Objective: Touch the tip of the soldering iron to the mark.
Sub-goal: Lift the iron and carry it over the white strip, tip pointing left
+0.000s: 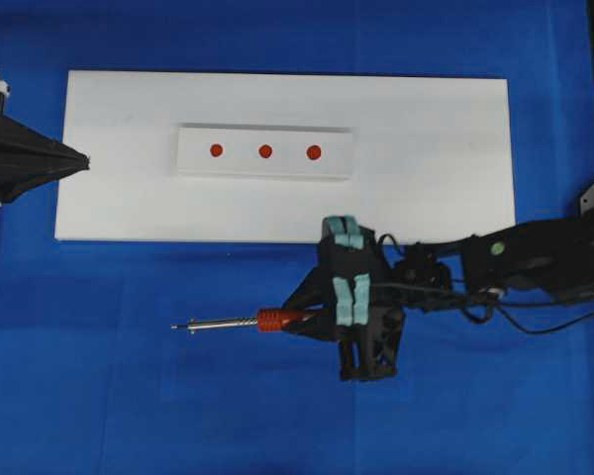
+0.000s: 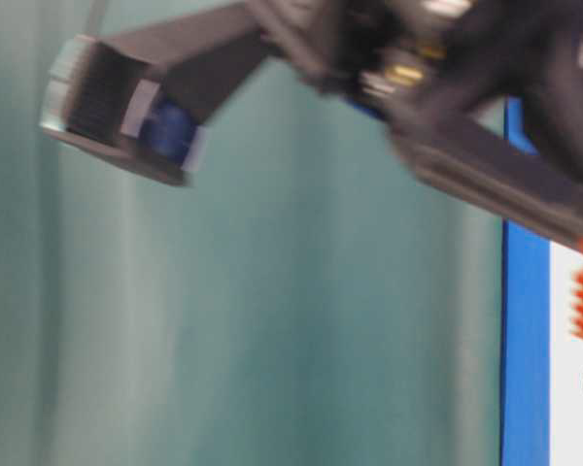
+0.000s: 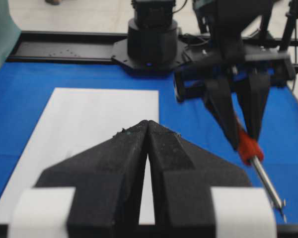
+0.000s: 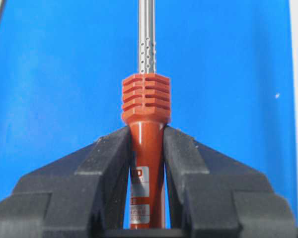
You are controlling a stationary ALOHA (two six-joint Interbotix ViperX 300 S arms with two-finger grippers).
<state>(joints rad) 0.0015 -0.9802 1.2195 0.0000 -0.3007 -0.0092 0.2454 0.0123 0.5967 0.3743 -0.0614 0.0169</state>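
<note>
over the blue mat [image 1: 99,396], right claw [image 1: 312,319] pinches the soldering iron [image 1: 247,322]; left claw [image 1: 79,158] pressed together.

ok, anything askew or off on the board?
Nothing stands out. The white board lies flat and square, the strip with three red marks sits straight on it. The right tool grips the soldering iron cleanly by its handle, tip over the blue cloth.

strip [image 1: 265,151] on board [image 1: 426,168], soldering iron [image 1: 240,322] below
</note>
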